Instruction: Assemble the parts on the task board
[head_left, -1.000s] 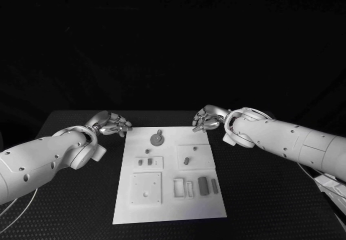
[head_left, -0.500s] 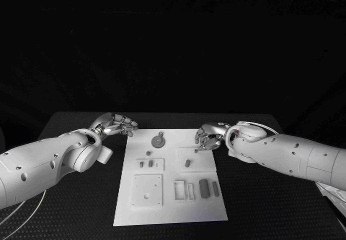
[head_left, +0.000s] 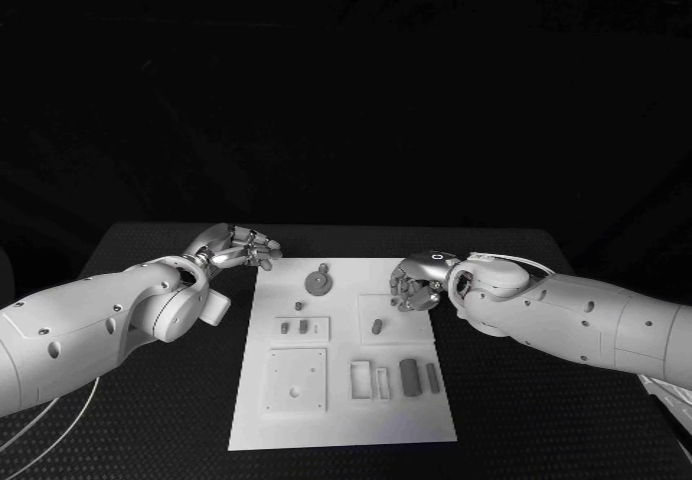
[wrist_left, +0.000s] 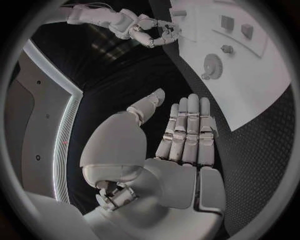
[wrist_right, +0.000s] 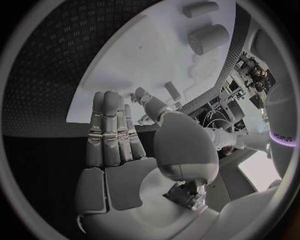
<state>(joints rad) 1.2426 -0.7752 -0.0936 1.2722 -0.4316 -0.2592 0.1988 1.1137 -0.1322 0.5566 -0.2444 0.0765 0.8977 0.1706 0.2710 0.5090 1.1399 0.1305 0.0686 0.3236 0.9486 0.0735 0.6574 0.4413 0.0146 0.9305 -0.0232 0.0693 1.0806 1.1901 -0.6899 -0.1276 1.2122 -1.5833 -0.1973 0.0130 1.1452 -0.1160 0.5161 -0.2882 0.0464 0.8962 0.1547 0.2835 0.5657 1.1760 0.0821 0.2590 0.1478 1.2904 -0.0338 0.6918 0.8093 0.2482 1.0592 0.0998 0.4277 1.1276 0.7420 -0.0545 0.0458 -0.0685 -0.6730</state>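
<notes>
Right hand hovers over the task board's right edge, fingers loosely apart, holding nothing. The small oblong part lies just inboard of it, long axis running up the board. Left hand sits off the board's far-left corner, flat and empty, farther away.

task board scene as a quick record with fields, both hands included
task board: white plate, centre of black table
gear-shaped part: on the board's far end, left of centre
two dark bars: side by side, near right area
left hand: empty, fingers apart, off the board's far left corner
right hand: empty, over the board's right edge
</notes>
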